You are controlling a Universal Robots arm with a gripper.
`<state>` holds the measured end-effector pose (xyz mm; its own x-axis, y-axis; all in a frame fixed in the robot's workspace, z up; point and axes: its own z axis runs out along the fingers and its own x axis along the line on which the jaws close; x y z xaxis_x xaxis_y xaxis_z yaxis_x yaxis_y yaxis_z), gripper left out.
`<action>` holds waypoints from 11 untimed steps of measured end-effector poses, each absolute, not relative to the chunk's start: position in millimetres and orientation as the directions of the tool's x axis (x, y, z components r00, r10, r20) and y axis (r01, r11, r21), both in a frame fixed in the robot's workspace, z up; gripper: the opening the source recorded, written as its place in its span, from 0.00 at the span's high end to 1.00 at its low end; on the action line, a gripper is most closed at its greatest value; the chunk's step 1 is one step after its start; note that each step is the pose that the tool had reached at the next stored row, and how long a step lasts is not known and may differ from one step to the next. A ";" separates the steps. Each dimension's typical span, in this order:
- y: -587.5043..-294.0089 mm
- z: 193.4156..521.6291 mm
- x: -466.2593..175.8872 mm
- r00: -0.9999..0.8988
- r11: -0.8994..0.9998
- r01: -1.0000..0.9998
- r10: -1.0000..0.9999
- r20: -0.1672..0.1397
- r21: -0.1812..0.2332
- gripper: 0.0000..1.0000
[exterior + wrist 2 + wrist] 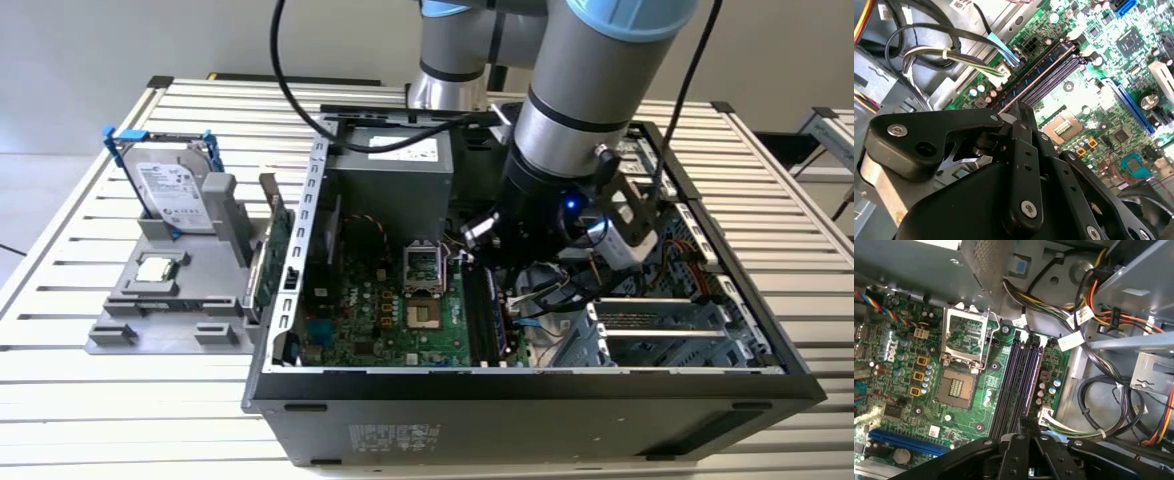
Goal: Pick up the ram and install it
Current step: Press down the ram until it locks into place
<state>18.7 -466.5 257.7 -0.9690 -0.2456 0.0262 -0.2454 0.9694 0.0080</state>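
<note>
**A:** Where's the ram?

**B:** In the second wrist view it's the thin edge running away from the gripper along the memory slots. I think it stands in the slot nearest the cables. It shows edge-on there, so I can't say whether it's seated.

**A:** And the jaws?

**B:** Pressed together on that edge, pinching the stick near its middle, as far as I can judge.

**A:** How will it handle?

**B:** Light, stiff and thin, I'd guess. The flat faces give a fair hold, but it's fragile: twist it or push it crooked and the contacts or the slot suffer. A hold on the long upper edge seems best, so the push goes straight down.

**A:** What can't you see?

**B:** In the exterior view the arm covers the far end of the slots inside the case. The slot latches are hard to make out in either wrist view. The contact edge of the stick is hidden.

**A:** Anything else out there?

**B:** In the exterior view, at nine o'clock from the case, a grey holder sits on the counter. It carries the hard drive and the processor chip. Another green board stands on edge just beside the case wall.
</note>
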 end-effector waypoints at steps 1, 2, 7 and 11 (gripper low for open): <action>-466.3 257.7 18.7 -0.965 0.966 -0.259 -0.260 0.026 0.008 1.00; -466.2 257.6 18.7 -0.961 0.961 -0.275 -0.275 0.026 0.008 1.00; -465.8 257.4 18.7 -0.938 0.938 -0.346 -0.346 0.026 0.008 1.00; -465.5 257.2 18.7 -0.916 0.916 -0.400 -0.400 0.026 0.009 1.00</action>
